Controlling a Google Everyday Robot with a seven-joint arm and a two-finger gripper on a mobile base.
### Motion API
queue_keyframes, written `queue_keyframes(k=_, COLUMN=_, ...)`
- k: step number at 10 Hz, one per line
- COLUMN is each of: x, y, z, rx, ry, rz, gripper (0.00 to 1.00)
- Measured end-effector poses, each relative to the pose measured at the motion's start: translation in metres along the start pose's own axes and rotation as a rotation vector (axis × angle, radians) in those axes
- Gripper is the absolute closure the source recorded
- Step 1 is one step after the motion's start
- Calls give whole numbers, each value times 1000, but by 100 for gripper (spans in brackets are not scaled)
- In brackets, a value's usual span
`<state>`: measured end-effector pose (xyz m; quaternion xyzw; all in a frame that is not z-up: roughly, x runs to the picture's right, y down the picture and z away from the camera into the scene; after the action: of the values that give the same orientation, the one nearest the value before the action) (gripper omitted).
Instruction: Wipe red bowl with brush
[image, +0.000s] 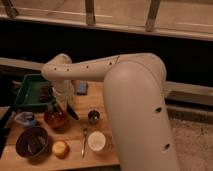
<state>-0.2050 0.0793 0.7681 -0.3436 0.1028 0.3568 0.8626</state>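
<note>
The worktop (75, 102) is a pale wooden slab, warmly lit, set in a dim room; behind it runs a dark band of wall, and above that a light ledge with three upright posts of a railing. To the right of the worktop the floor is a grey speckled surface. The robot's bulky cream arm (135, 100) sweeps in from the right and bends down over the left half of the worktop, where the gripper (59, 106) hangs just above the red bowl (56, 119), its fingers closed on the brush (69, 110) — the slim black handle slants out to the right of the bowl's rim, while the head end is hidden by the gripper. The red bowl sits left of the worktop's middle, just in front of the green tray. Counted out: one green tray (31, 92) at the rear left corner, with something dark in it that cannot be made out; one blue sponge (82, 88) near the rear edge; one dark maroon bowl (33, 142) at the front left corner; one small yellow-orange piece of fruit (61, 148) beside it near the front edge; one white cup (96, 140), also near the front edge; one silver fork (84, 140) lying between fruit and cup; one small metal cup (93, 117) right of the red bowl; and one pale bluish crumpled thing (25, 118) at the left edge — unclear what it is.
</note>
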Motion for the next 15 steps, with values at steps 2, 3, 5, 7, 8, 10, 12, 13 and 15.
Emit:
queue_keyframes(k=2, x=-14, y=19, z=2, rx=-15, ry=1, rz=-33, gripper=100)
queue_keyframes(k=3, x=-14, y=23, z=4, rx=-19, ry=7, rz=-39, gripper=100)
queue_keyframes(k=5, x=-1, y=28, z=9, rx=-26, ry=28, rz=-43, gripper=100)
queue_keyframes(k=7, x=24, y=16, z=11, rx=-22, ry=48, rz=-12, gripper=100)
queue_keyframes(k=8, x=38, y=7, z=13, rx=-23, ry=58, rz=8, gripper=100)
queue_keyframes(k=10, x=51, y=-11, z=12, rx=-21, ry=63, rz=31, gripper=100)
queue_keyframes(k=12, x=41, y=-17, z=10, rx=-20, ry=56, rz=23, gripper=100)
queue_keyframes(k=13, x=32, y=-17, z=9, rx=-21, ry=55, rz=14, gripper=100)
queue_keyframes(k=15, x=4, y=-6, z=10, rx=-24, ry=53, rz=-15, gripper=100)
